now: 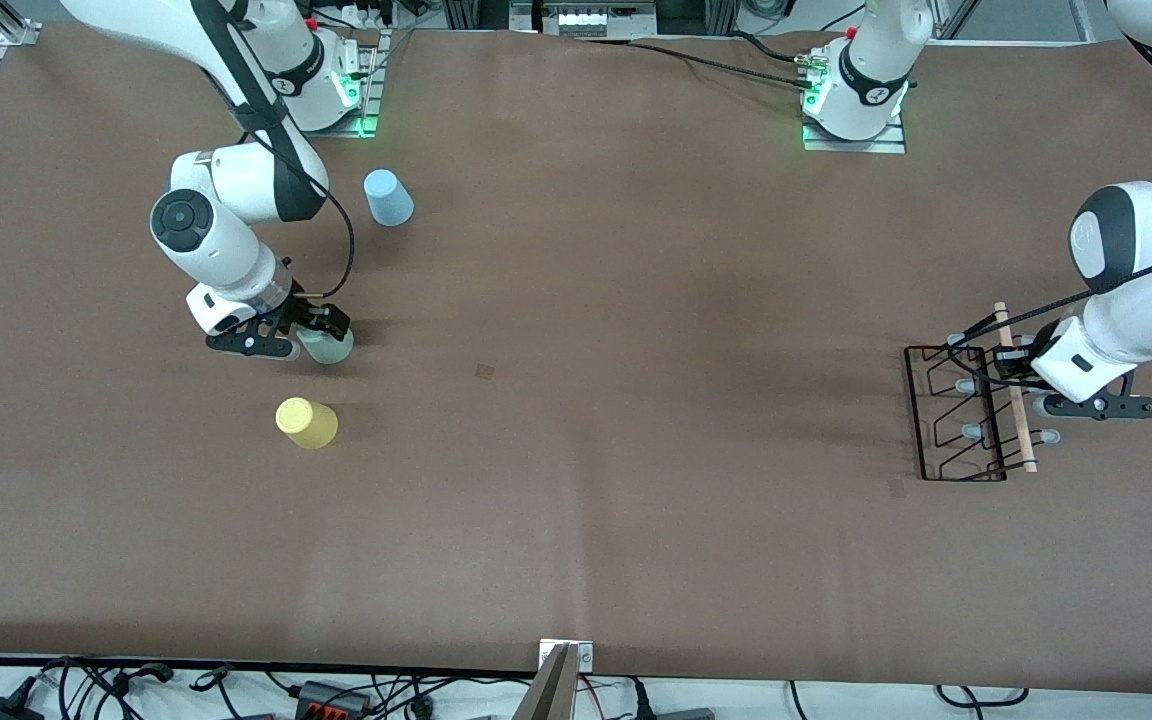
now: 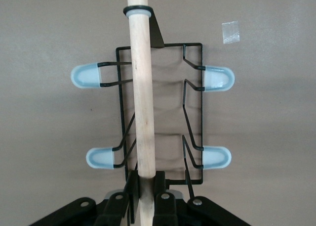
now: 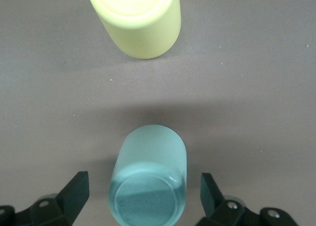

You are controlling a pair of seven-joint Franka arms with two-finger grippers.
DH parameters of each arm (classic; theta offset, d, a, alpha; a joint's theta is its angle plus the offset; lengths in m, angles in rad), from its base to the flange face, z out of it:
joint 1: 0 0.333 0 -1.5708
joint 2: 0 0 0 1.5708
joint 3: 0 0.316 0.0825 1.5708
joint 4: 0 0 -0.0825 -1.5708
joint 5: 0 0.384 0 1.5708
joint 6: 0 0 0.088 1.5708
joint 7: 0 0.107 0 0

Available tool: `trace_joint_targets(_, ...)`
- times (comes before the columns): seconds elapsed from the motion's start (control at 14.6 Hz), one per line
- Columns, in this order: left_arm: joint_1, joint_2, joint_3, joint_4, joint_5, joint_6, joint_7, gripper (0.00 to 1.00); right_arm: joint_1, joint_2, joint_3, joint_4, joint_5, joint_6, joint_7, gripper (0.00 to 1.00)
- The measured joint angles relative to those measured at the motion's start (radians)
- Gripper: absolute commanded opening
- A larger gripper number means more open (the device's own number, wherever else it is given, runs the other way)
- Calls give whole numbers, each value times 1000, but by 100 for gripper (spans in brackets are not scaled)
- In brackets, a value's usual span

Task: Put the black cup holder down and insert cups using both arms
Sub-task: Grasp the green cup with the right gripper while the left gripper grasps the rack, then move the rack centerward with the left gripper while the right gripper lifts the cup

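The black cup holder [image 1: 956, 415] lies at the left arm's end of the table, its wooden rod [image 1: 1015, 400] on top. My left gripper [image 1: 1012, 366] is shut on one end of that rod; the left wrist view shows the fingers [image 2: 132, 186] clamped on the rod [image 2: 141, 97], with the wire frame [image 2: 192, 44] and pale capped pegs [image 2: 217, 78] below it. My right gripper [image 1: 311, 338] is open, low at the table, with the mint green cup [image 1: 329, 349] between its fingers [image 3: 79, 184]; neither finger touches the cup [image 3: 150, 179]. The yellow cup [image 1: 307, 423] [image 3: 136, 21] stands nearer the front camera. The light blue cup [image 1: 388, 197] stands farther back.
A brown cloth [image 1: 596, 400] covers the table. Both arm bases [image 1: 856, 100] stand along the edge farthest from the front camera. Cables and a camera mount [image 1: 561, 680] lie along the nearest edge. A small piece of clear tape [image 2: 230, 32] lies on the cloth by the holder.
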Motion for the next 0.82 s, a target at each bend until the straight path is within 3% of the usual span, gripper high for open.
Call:
trace_joint_targets(0.21, -5, -5, -15, 19, 0, -12, 0, 1, -2, 0, 0, -16, 0, 6, 0, 100)
trace_joint_targets(0.34, -9, -20, -71, 62, 0, -95, -35, 1, -2, 0, 0, -21, 0, 7, 0, 100)
trace_joint_targets(0.41, -12, -29, -108, 90, 0, -152, -64, 1, -2, 0, 0, -21, 0, 7, 0, 95)
trace_joint_targets(0.69, -28, -47, -313, 157, -1, -243, -207, 1, -3, 0, 0, -22, 0, 8, 0, 48)
trace_joint_targets(0.82, -46, -41, -434, 158, -1, -242, -330, 1, -3, 0, 0, -22, 0, 9, 0, 29)
